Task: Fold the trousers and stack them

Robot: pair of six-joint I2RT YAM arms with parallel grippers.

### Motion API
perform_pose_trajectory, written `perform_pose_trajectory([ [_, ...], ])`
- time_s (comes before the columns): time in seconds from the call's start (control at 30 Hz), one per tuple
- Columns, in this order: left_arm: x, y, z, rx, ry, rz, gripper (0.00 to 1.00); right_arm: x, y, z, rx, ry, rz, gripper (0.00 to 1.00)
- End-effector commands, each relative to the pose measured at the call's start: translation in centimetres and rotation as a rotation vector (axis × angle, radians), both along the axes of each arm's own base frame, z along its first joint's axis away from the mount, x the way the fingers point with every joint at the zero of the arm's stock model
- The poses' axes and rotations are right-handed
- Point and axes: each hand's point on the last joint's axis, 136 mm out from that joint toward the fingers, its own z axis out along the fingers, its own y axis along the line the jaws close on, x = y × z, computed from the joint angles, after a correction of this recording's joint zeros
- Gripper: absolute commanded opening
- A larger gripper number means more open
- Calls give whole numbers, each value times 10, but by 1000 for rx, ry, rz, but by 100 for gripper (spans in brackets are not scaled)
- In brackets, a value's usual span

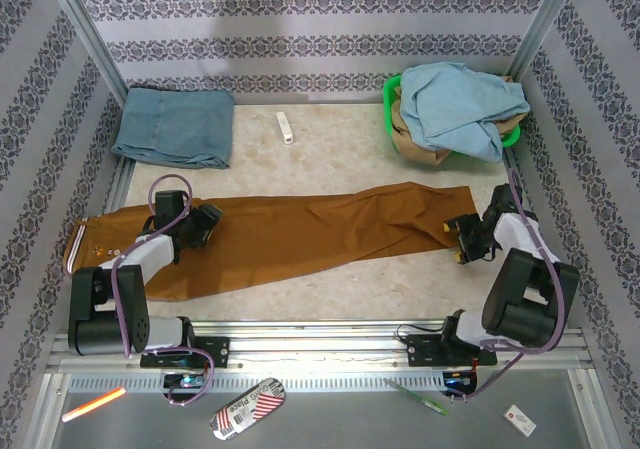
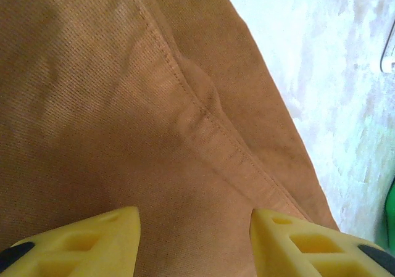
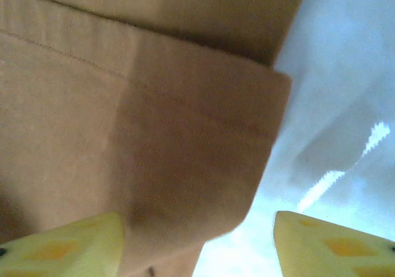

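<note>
So, overall: I had one pair of trousers (image 1: 300,234) laid out full length across the table (image 1: 330,164), with an arm parked at each end.
trousers: rust-brown, waistband end at the left edge with a bit of striped lining and pale buttons showing, leg ends off to the right.
left gripper (image 1: 205,225): hung over the upper part of the trousers, not far from the waistband. On the wrist cam its yellow fingers (image 2: 92,240) were apart, a stitched seam (image 2: 203,113) ran up the cloth ahead of them, and nothing was pinched.
right gripper (image 1: 462,237): sat at the leg ends with its jaws apart too. The hem (image 3: 203,147) corner lay in the gap, closer to one finger, and there was bare table by the other.
denim cloth (image 1: 172,126): folded, in the back left corner, well apart from the trousers.
basket (image 1: 392,94): green, back right, with a pale blue cloth (image 1: 460,104) heaped over it and something tan underneath.
white thing (image 1: 285,127): small, at the back middle of the table. I couldn't tell what it was.
marker (image 1: 93,405): orange, on the front ledge by the left base.
</note>
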Motion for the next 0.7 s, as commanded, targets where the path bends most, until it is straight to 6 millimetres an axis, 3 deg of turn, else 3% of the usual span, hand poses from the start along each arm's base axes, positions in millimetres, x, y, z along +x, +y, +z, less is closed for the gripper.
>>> perform_pose_trajectory([
  [0.0,2,2,10,-16,-34,14,50,14,-18,-7,-43,-22,-52,36],
  [0.07,2,2,12,-14,-38,14,50,24,-24,1,-69,-51,-43,13],
  [0.13,1,2,13,-9,-35,11,50,35,-27,18,-87,-100,-25,2],
  [0.3,-2,2,15,-8,-42,16,50,53,-52,71,-235,-197,-6,0],
  [0.47,1,0,17,-18,-49,5,50,75,-65,97,-256,-245,19,0],
  [0.57,2,-1,19,-22,-54,0,50,78,-67,97,-254,-235,25,0],
  [0.67,0,-2,18,-25,-54,-2,50,66,-60,80,-236,-209,35,0],
])
